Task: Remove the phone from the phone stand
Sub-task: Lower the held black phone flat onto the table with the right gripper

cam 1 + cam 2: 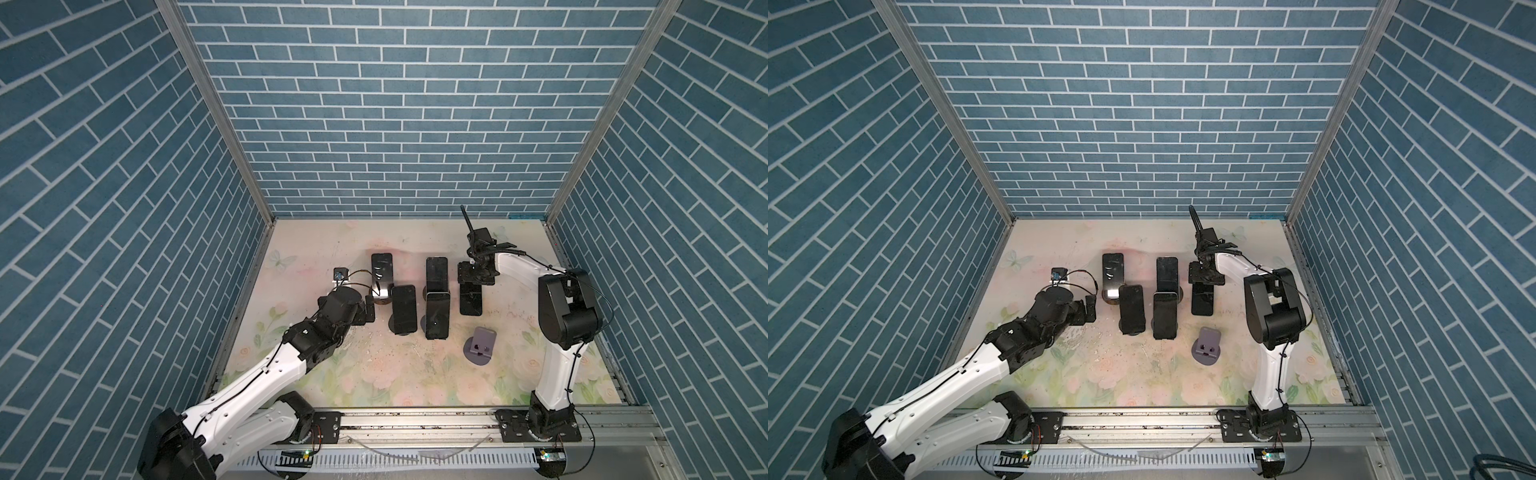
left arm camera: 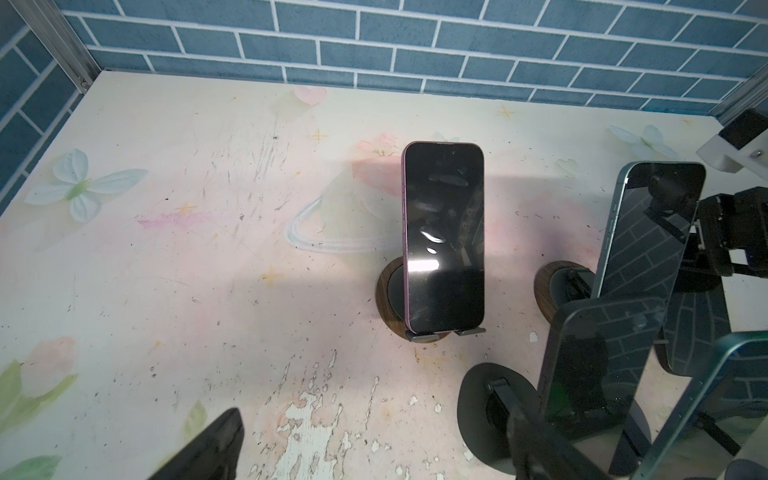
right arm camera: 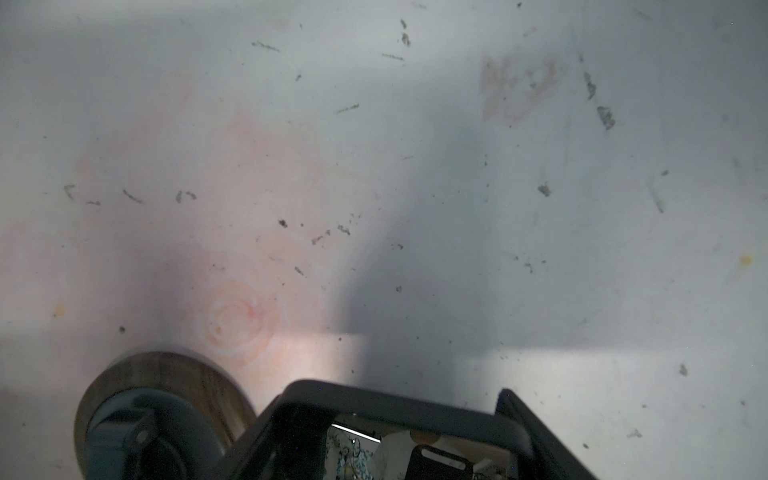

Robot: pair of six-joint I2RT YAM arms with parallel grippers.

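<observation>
The right gripper [image 1: 473, 284] is clamping wide on the black slab-shaped phone [image 1: 471, 303], holding it near twelve o'clock of the empty grey-purple plastic phone stand [image 1: 480, 348]. The left gripper [image 1: 370, 311] is hovering wide apart at nine o'clock of the nearest propped dark phone [image 1: 404, 308].

No text, label, brand, number or sign legible in any view, phone [image 2: 444, 237] at centre of frame showing a dark screen with reflections only, blue patch [image 1: 339, 274] at centre left too small to read.
</observation>
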